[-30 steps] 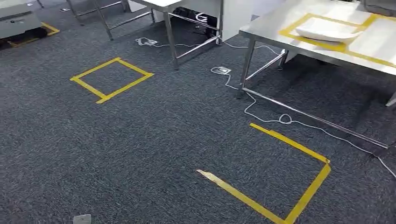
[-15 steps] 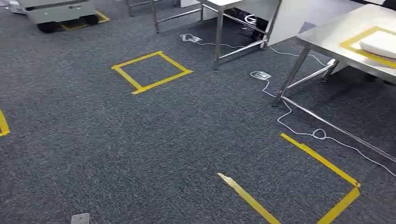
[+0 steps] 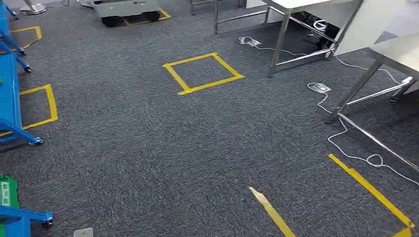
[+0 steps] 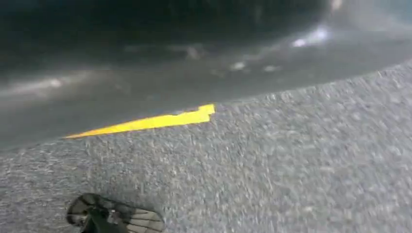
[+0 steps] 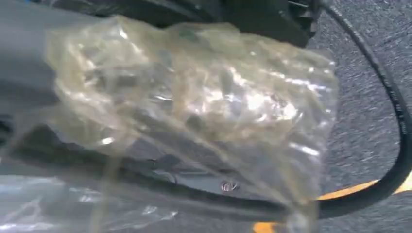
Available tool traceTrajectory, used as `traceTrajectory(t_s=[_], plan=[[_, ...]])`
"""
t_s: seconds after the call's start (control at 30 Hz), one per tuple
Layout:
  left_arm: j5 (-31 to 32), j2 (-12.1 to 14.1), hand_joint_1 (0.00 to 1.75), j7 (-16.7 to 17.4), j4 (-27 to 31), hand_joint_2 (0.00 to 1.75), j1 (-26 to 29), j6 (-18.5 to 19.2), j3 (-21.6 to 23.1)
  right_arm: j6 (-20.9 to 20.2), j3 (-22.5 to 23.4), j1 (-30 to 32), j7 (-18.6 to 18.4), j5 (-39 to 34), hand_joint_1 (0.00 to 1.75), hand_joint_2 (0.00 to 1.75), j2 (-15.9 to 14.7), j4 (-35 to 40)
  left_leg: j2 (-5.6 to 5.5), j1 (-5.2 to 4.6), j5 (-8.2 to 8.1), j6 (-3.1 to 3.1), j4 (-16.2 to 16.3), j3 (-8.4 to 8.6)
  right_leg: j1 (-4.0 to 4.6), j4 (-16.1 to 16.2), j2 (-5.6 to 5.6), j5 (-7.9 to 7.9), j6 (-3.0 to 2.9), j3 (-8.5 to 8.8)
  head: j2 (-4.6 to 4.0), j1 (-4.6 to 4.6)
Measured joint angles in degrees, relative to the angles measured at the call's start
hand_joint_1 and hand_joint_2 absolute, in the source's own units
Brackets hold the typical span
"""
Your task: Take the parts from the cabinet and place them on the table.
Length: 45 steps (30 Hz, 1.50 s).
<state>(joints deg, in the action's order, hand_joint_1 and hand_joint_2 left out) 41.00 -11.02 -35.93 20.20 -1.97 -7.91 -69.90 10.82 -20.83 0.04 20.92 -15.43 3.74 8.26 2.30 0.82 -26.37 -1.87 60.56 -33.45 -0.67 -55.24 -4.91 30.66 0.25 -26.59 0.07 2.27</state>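
Fingers of the right hand (image 5: 29,87) are hidden behind clear plastic wrapping; the left hand's fingers (image 4: 111,221) are too blurred to judge. With the steel surface (image 3: 400,49) at the frame's upper right, turning left away from it toward the blue shelves seems wise.

We count two steel tables (image 3: 402,52) and one full yellow tape square (image 3: 203,73) near them.
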Motion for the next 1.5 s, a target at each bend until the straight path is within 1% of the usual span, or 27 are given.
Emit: traceTrajectory(t_s=[0.03, 0.07, 0.17, 0.2, 0.27, 0.33, 0.37, 0.4, 0.47, 0.5, 0.53, 0.57, 0.7, 0.73, 0.8, 0.87, 0.9, 0.93, 1.0, 1.03, 1.07, 1.2, 1.27, 1.3, 1.37, 1.43, 1.5], plan=[[-0.02, -0.02, 0.0, 0.0, 0.0, 0.0, -0.16, -0.11, 0.0, 0.02, -0.02, 0.02, 0.0, 0.0, 0.0, 0.0, -0.02, 0.0, 2.19, -0.59, -0.65, 0.11, -2.58, 1.63, 0.42, -0.05, -0.65, 0.4, 0.49, -0.51, 0.0, -0.04], [-0.18, -0.06, 0.0, 0.0, 0.02, 0.0, -0.38, -0.13, 0.0, 0.02, -0.02, -0.03, 0.02, -0.02, 0.0, 0.0, -0.02, 0.0, 1.61, -0.57, -0.65, 1.23, -3.18, 1.52, 0.61, -0.3, -1.13, 0.83, 0.98, -0.34, 0.0, -0.11], [-0.35, -0.02, 0.0, 0.0, 0.02, 0.0, 0.1, -0.31, -0.07, 0.02, -0.13, -0.5, 0.02, -0.04, 0.0, 0.0, 0.0, 0.02, 0.01, -0.94, -0.76, 2.42, -3.14, 1.15, 0.48, 0.03, -2.88, 0.95, 1.72, 0.95, 0.0, 0.02], [-0.37, 0.0, 0.0, 0.0, 0.02, 0.0, 0.15, -0.33, -0.09, 0.02, -0.17, -0.58, 0.02, -0.04, 0.0, 0.0, -0.02, 0.09, -0.63, -0.49, -0.4, 2.98, -3.57, 1.43, 0.17, -0.25, -2.18, 1.62, 2.08, 0.38, 0.02, 0.04], [-0.48, 0.0, 0.0, 0.0, 0.04, 0.0, 0.08, -0.39, -0.09, 0.02, -0.2, -0.57, 0.04, -0.02, 0.0, 0.0, -0.02, 0.09, -1.53, -0.48, -0.37, 3.49, -3.58, 1.28, 0.03, -5.75, 3.08, 5.07, 2.3, -1.88, 0.02, -0.5], [-0.5, -0.09, 0.0, 0.0, 0.04, 0.0, -0.04, -0.5, -0.09, 0.02, -0.2, -0.44, 0.02, -0.04, 0.0, 0.0, -0.02, 0.07, -3.01, -0.55, -0.37, 3.64, -3.58, 1.15, 0.04, -17.05, 4.74, 9.46, 2.35, -7.68, 0.02, -0.46], [-0.5, -0.07, 0.0, 0.0, 0.04, 0.0, -0.01, -0.63, -0.09, 0.04, -0.22, -0.31, 0.0, -0.04, 0.0, 0.0, 0.0, 0.07, -3.93, -0.61, -0.39, 3.68, -3.58, 1.2, 0.06, -20.31, 4.84, 9.8, 2.35, -9.8, 0.02, -0.44], [-0.5, -0.09, 0.0, 0.0, 0.04, 0.0, 0.0, -0.77, -0.11, 0.04, -0.22, -0.27, 0.0, -0.04, 0.0, 0.0, 0.0, 0.07, -4.78, -0.63, -0.4, 3.69, -3.58, 1.3, 0.05, -20.01, 4.85, 8.36, 2.24, -10.29, 0.02, -0.39], [-0.5, -0.07, 0.0, 0.0, 0.04, 0.0, 0.0, -0.9, -0.11, 0.11, -0.24, -0.13, -0.07, -0.04, 0.0, 0.0, -0.02, 0.07, -6.52, -0.63, -0.42, 3.66, -3.56, 1.58, 0.04, -12.32, 5.29, 2.67, 1.93, -7.73, 0.0, -0.44], [-0.5, -0.09, 0.0, 0.0, 0.04, 0.0, -0.01, -0.92, -0.11, 0.11, -0.24, -0.11, -0.07, -0.04, 0.0, 0.0, -0.02, 0.07, -7.31, -0.61, -0.46, 3.59, -3.56, 1.75, -0.01, -6.88, 6.48, -0.29, 1.7, -5.5, 0.0, -0.46], [-0.5, -0.13, 0.0, 0.0, 0.04, 0.0, -0.01, -0.92, -0.11, 0.13, -0.24, -0.1, -0.07, -0.04, 0.0, 0.0, -0.02, 0.07, -7.87, -0.47, -0.5, 3.36, -3.56, 1.7, -0.21, -2.92, 9.62, -1.43, 1.43, -4.03, 0.02, -0.48], [-0.5, -0.11, 0.0, 0.0, 0.04, 0.0, -0.18, -0.98, -0.11, 0.15, -0.24, -0.03, -0.01, -0.04, 0.0, 0.0, -0.02, 0.02, -8.77, -0.82, -0.58, 2.93, -3.18, 1.32, -0.49, -1.35, 10.59, -0.88, 1.27, -3.34, 0.0, -0.35], [-0.5, -0.04, 0.0, 0.0, 0.04, 0.0, 0.17, -1.18, -0.17, 0.44, -0.26, -0.1, -0.18, 0.04, 0.0, 0.0, 0.0, 0.07, -10.72, -0.27, -0.05, 1.31, -3.17, 0.39, -0.4, -1.12, 7.97, -1.22, 0.41, -2.91, 0.0, -0.35], [-0.5, -0.04, 0.0, 0.0, 0.04, 0.0, 0.22, -1.2, -0.17, 0.44, -0.26, -0.1, -0.17, 0.04, 0.0, 0.0, 0.0, 0.07, -6.6, -0.6, -1.13, 1.25, -1.84, -0.09, -0.35, -0.89, 7.13, -1.32, 0.1, -2.64, 0.02, -0.28], [-0.5, -0.04, 0.0, 0.0, 0.04, 0.0, -0.08, -1.22, -0.17, 0.44, -0.26, 0.04, -0.17, 0.04, 0.0, 0.0, 0.0, 0.07, -3.38, -0.55, -5.6, 0.8, 5.82, -3.67, -0.07, -0.89, 5.35, -1.11, -0.36, -2.52, 0.0, 0.24], [-0.48, -0.09, 0.0, 0.0, 0.04, 0.0, -0.19, -1.33, -0.17, 0.44, -0.26, 0.14, -0.24, 0.02, 0.0, 0.0, 0.0, 0.07, -2.91, -0.37, -8.79, 0.53, 14.3, -7.61, 0.16, -0.91, 3.21, -0.89, -0.55, -2.49, 0.0, 0.22], [-0.48, -0.15, 0.0, 0.0, 0.04, 0.0, -0.1, -1.44, -0.17, 0.44, -0.26, 0.1, -0.26, 0.04, 0.0, 0.0, 0.0, 0.07, -2.82, -0.35, -8.35, 0.47, 14.82, -7.78, 0.2, -0.91, 2.4, -0.82, -0.56, -2.41, 0.0, 0.24], [-0.48, -0.15, 0.0, 0.0, 0.04, 0.0, 0.04, -1.64, -0.17, 0.44, -0.26, 0.01, -0.26, 0.04, 0.0, 0.0, 0.0, 0.07, -2.73, -0.35, -6.74, 0.51, 13.03, -6.75, 0.24, -0.92, 1.67, -0.7, -0.53, -2.32, 0.0, 0.24], [-0.48, -0.09, 0.0, 0.0, 0.04, 0.0, 0.1, -1.84, -0.17, 0.44, -0.26, -0.08, -0.28, 0.04, 0.0, 0.0, 0.0, 0.07, -1.39, -0.46, -1.65, 0.99, 3.17, -1.36, 0.35, -0.91, 0.22, -0.4, -0.34, -1.79, 0.0, 0.26], [-0.48, -0.07, 0.0, 0.0, 0.04, 0.0, 0.04, -1.86, -0.17, 0.44, -0.26, -0.09, -0.26, 0.04, 0.0, 0.0, 0.0, 0.07, 1.78, -0.82, -0.35, 1.55, -1.94, 1.45, 0.47, -0.9, -0.43, -0.19, -0.16, -1.43, 0.0, 0.24], [-0.48, -0.07, 0.0, 0.0, 0.04, 0.0, -0.21, -1.86, -0.17, 0.44, -0.26, -0.04, -0.26, 0.04, 0.0, 0.0, 0.0, 0.07, 3.61, -1.61, -1.22, 1.94, -3.2, 1.96, 0.95, -1.13, -1.05, 0.18, 0.32, -1.67, 0.0, 0.28], [-0.46, -0.04, 0.0, 0.0, 0.04, 0.0, -0.02, -1.88, -0.24, 0.44, -0.28, -0.49, -0.33, 0.04, 0.0, 0.0, 0.02, 0.18, 0.43, -1.51, -0.79, 3.17, -3.84, 1.78, 0.87, -0.59, -3.7, 0.58, 1.46, -0.41, 0.0, 0.26], [-0.48, -0.04, 0.0, 0.0, 0.04, 0.0, -0.06, -1.9, -0.24, 0.44, -0.28, -0.5, -0.28, 0.07, 0.0, 0.0, 0.02, 0.22, -0.65, -1.03, -0.35, 3.9, -4.23, 2.04, 0.46, -4.26, 2.09, 3.45, 1.86, -2.27, 0.0, -0.28], [-0.48, -0.11, 0.0, 0.0, 0.04, 0.0, -0.18, -1.92, -0.24, 0.44, -0.28, -0.48, -0.24, 0.07, 0.0, 0.0, 0.02, 0.22, -1.42, -0.99, -0.32, 3.99, -4.22, 1.89, 0.31, -8.86, 3.84, 5.68, 1.99, -4.49, 0.02, -0.37], [-0.35, -0.13, 0.0, 0.0, 0.04, 0.0, -0.23, -1.9, -0.24, 0.44, -0.28, -0.27, -0.33, 0.07, 0.0, 0.0, 0.02, 0.22, -3.12, -1.04, -0.31, 4.03, -4.17, 1.8, 0.23, -18.7, 4.85, 9.19, 2.17, -9.6, 0.02, -0.39], [-0.33, -0.15, 0.0, 0.0, 0.04, 0.0, -0.17, -1.88, -0.24, 0.44, -0.31, -0.13, -0.35, 0.07, 0.0, 0.0, 0.02, 0.22, -4.94, -1.02, -0.34, 3.98, -4.12, 2.01, 0.12, -18.71, 4.87, 6.9, 2.25, -10.44, 0.02, -0.37], [-0.5, -0.17, 0.0, 0.0, 0.04, 0.0, -0.17, -1.88, -0.24, 0.42, -0.33, -0.1, -0.35, -0.02, 0.0, 0.0, 0.02, 0.22, -6.69, -0.89, -0.51, 3.7, -3.93, 2.28, -0.26, -9.49, 5.65, 0.94, 2.32, -6.83, 0.02, -0.35]])
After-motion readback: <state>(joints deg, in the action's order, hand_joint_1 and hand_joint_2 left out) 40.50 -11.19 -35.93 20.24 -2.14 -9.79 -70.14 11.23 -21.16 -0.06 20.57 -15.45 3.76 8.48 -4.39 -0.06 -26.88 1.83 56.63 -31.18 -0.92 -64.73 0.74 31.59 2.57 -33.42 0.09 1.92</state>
